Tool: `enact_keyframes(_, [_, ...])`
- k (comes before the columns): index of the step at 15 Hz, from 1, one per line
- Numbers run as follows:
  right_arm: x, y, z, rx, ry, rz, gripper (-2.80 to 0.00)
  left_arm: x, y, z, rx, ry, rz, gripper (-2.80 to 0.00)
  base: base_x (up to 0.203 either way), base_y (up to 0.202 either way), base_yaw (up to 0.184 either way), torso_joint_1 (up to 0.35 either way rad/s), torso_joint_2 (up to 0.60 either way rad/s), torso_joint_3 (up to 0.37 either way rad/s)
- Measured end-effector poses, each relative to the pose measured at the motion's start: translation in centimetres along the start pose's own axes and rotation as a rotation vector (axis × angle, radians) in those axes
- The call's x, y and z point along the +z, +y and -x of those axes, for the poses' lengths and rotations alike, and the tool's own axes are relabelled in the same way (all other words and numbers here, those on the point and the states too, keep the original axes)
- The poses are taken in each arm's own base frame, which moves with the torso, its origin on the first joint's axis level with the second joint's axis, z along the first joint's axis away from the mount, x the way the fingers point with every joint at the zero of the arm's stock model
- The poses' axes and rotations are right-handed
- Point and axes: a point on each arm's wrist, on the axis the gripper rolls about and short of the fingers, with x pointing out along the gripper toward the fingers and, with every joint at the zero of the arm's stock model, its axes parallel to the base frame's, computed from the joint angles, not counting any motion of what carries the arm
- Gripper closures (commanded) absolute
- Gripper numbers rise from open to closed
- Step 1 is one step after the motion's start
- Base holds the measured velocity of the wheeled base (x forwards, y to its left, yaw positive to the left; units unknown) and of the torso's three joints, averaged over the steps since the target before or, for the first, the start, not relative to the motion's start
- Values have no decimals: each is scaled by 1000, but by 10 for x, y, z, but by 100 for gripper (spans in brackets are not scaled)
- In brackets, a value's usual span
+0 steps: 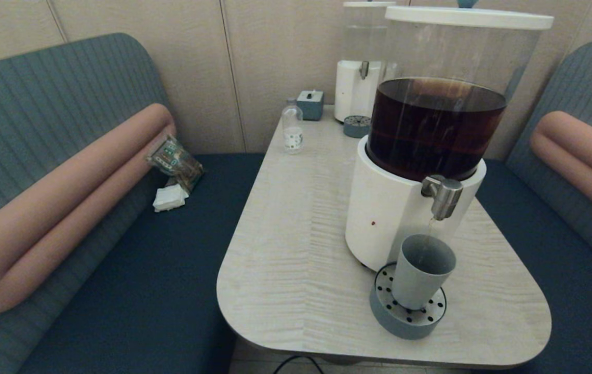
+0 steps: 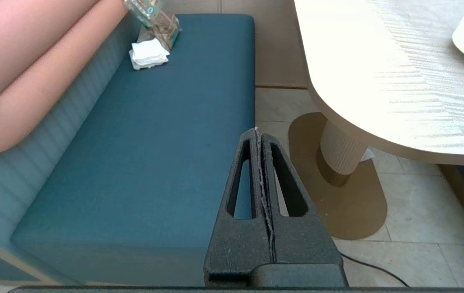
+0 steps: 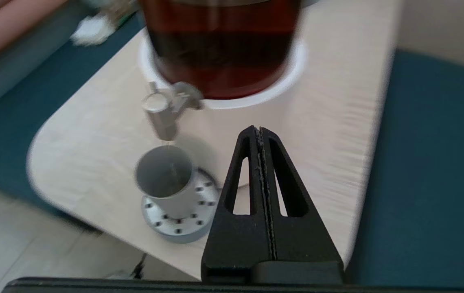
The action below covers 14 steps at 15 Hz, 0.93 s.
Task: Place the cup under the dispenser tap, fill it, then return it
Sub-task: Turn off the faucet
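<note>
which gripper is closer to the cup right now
Right. The right gripper, shut, hangs off the table's edge, with the cup under the dispenser tap just ahead. The left gripper, shut, is held high, above the bench seat and tabletop, cup unseen.

Looks like a café or restaurant booth. Padded teal benches with pink bolster backrests at nine and three o'clock of a pale wood-grain pedestal table. Self-serve drink dispensers on the tabletop, one of dark brew, one clear at twelve o'clock. Panelled beige wall behind; tiled floor below.
</note>
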Motion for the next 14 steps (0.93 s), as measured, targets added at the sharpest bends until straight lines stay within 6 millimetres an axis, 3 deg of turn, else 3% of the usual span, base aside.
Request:
enact_keyframes(8, [-16, 4, 52, -126, -104, 15, 0, 0, 0, 0, 0, 0, -1, 0, 0, 0, 0, 0, 0, 0])
enact_keyframes(14, [-62, 11, 92, -242, -288, 36, 0, 0, 0, 0, 0, 0, 0, 0, 0, 0, 0, 0, 0, 0])
